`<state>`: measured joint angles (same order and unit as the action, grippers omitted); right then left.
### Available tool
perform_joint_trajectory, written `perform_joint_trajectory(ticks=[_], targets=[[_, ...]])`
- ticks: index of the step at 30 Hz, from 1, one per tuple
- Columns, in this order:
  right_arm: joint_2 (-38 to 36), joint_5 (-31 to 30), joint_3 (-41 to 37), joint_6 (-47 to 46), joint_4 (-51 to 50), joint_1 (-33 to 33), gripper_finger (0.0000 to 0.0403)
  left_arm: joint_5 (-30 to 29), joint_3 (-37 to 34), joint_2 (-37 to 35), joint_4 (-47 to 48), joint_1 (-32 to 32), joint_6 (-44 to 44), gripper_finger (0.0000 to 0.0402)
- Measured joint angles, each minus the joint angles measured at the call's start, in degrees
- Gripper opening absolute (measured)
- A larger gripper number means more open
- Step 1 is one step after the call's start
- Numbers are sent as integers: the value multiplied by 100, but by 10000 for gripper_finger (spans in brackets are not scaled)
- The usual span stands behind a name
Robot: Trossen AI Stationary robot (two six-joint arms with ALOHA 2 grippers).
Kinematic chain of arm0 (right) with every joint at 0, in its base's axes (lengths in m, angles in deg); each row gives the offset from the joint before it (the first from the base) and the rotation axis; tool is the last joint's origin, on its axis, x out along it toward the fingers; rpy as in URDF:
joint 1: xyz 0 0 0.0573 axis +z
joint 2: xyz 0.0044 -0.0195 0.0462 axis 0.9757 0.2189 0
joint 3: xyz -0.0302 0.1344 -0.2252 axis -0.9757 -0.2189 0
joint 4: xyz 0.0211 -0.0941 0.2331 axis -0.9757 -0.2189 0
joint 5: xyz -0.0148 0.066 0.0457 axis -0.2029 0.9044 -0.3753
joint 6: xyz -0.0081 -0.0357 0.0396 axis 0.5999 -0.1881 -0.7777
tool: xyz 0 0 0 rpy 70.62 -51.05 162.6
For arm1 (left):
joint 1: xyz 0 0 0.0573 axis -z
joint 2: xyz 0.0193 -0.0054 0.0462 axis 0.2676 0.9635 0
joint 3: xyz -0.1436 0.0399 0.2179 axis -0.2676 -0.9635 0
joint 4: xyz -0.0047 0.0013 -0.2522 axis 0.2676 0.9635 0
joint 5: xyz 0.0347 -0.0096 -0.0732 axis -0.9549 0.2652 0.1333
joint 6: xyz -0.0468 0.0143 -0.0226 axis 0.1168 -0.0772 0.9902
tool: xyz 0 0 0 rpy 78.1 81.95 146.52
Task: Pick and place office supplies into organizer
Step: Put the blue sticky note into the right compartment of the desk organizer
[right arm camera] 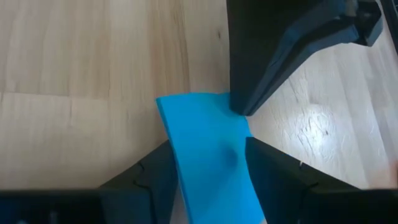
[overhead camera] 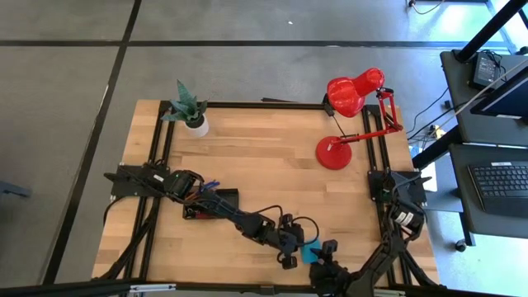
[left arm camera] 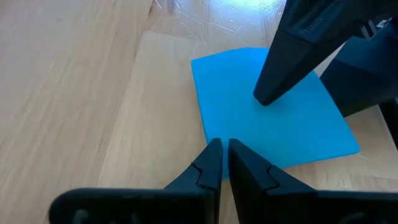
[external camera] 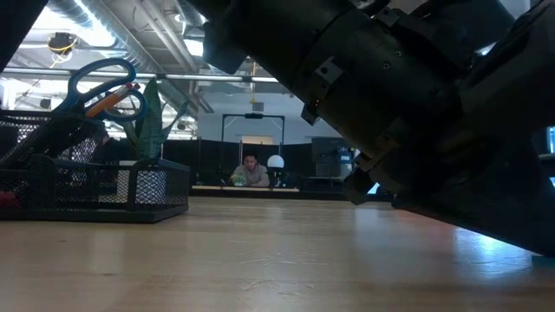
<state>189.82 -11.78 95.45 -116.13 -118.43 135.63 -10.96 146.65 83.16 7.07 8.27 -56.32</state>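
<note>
A blue square sticky-note pad (overhead camera: 309,253) lies flat on the wooden table near its front edge. My left gripper (left arm camera: 222,147) is shut, its tips at one edge of the pad (left arm camera: 273,118). My right gripper (right arm camera: 208,144) comes from the opposite side and is open, with the pad (right arm camera: 208,155) in the gap between its fingers. The black mesh organizer (overhead camera: 211,203) stands at the left. Blue-handled scissors (external camera: 104,80) and an orange pencil (external camera: 111,101) stick up out of the organizer (external camera: 95,186). My left gripper's shut fingertips (left arm camera: 214,155) meet the pad near a corner on the arm's side, slanting down from the table's left. The pad lies flat on the table. My right gripper has one fingertip (left arm camera: 266,96) over the pad's top face. I cannot tell whether it touches. Its other finger (left arm camera: 364,81) stands beyond the pad's far edge. The fingers slant down from the table's right.
A potted plant (overhead camera: 188,109) stands at the far left corner and a red desk lamp (overhead camera: 351,111) at the far right. The table's front edge runs close behind both grippers. Bare wood lies between the pad and the organizer. A person (external camera: 251,172) sits in the room behind.
</note>
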Motion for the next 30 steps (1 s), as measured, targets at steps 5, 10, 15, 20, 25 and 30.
perform_joint_trajectory(ticks=[5,10,15,20,25,30], targets=[[-3,9,2,38,48,-35,186,-4,0,0,-1,4,0,22],[-12,71,2,38,148,-41,186,-2,0,0,6,4,0,22],[-21,183,2,10,153,-41,186,-2,0,0,6,4,0,22],[-21,225,4,-27,168,-37,177,-11,-2,0,6,4,0,22],[-22,269,7,-26,208,-37,140,-29,-2,0,6,-10,0,22],[-21,303,7,-26,234,-35,99,-30,-2,0,6,-31,0,22]])
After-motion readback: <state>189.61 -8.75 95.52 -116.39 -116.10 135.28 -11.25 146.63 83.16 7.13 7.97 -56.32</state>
